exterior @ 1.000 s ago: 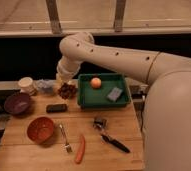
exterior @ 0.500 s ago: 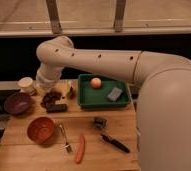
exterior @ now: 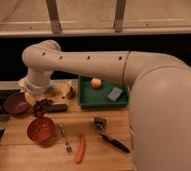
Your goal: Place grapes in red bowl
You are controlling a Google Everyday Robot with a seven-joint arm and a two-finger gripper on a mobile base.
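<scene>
Closed gripper at table's left, w/ grapes just below it, betw. purple bowl & red bowl

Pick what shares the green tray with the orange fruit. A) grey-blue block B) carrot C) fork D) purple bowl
A: the grey-blue block lies in the green tray beside the orange fruit. The gripper is off to the tray's left, at the grapes.
</scene>
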